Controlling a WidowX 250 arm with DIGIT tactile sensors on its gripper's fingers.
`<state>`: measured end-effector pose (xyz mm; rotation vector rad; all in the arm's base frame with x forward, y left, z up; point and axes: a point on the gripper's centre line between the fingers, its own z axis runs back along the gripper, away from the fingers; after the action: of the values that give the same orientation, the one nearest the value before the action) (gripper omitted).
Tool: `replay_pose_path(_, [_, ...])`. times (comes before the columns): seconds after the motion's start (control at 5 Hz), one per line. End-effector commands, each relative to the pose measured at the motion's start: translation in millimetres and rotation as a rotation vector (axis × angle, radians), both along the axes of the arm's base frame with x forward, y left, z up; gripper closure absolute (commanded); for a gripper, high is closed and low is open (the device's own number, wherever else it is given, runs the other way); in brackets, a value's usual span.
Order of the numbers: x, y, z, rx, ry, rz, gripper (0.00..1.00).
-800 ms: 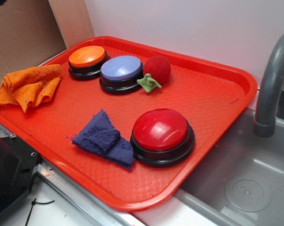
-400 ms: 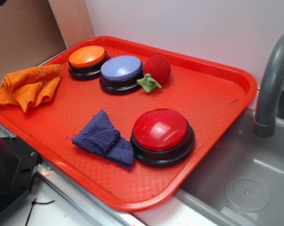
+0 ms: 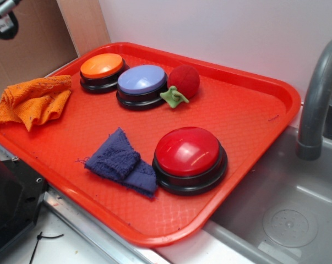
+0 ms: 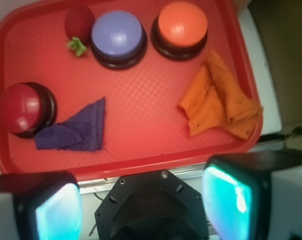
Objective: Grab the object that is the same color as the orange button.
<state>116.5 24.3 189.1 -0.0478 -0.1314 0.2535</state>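
Observation:
The orange rag (image 3: 34, 99) lies crumpled at the left end of the red tray (image 3: 254, 110), partly over its rim. In the wrist view the orange rag (image 4: 220, 102) is at the right, far below the camera. The orange button (image 3: 101, 67) stands at the tray's back left, just behind the rag; the wrist view has this orange button (image 4: 182, 24) at the top. Only a bit of my gripper (image 3: 1, 16) shows in the exterior view's top left corner, high above the rag. My gripper (image 4: 143, 207) is open, its pads (image 4: 228, 200) wide apart and holding nothing.
A lilac button (image 3: 142, 81), a red plush ball with a green leaf (image 3: 183, 81), a large red button (image 3: 188, 154) and a dark blue cloth (image 3: 121, 162) also sit on the tray. A grey faucet (image 3: 319, 93) and sink (image 3: 287, 220) are at the right. The robot's black base (image 4: 151, 210) lies below the tray's near edge.
My gripper has come further into the exterior view's top left corner. Nothing on the tray has moved.

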Motion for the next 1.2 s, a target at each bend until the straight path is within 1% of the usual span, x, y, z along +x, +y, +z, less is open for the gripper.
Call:
replay_pose_path(0.0, [8, 56, -52, 0.107, -0.056, 0.471, 0.00])
replay_pose_path(0.2, [7, 80, -76, 0.122, -0.049, 0.617, 0.00])
replay_pose_path(0.4, [8, 91, -95, 0.136, -0.071, 0.687, 0.00])
replay_pose_path(0.6, [15, 102, -116, 0.141, -0.100, 0.740, 0.00])
replay_pose_path(0.8, [33, 109, -140, 0.130, -0.130, 0.749, 0.00])
replay_pose_path(1.0, [39, 117, -147, 0.168, -0.132, 0.777, 0.00])
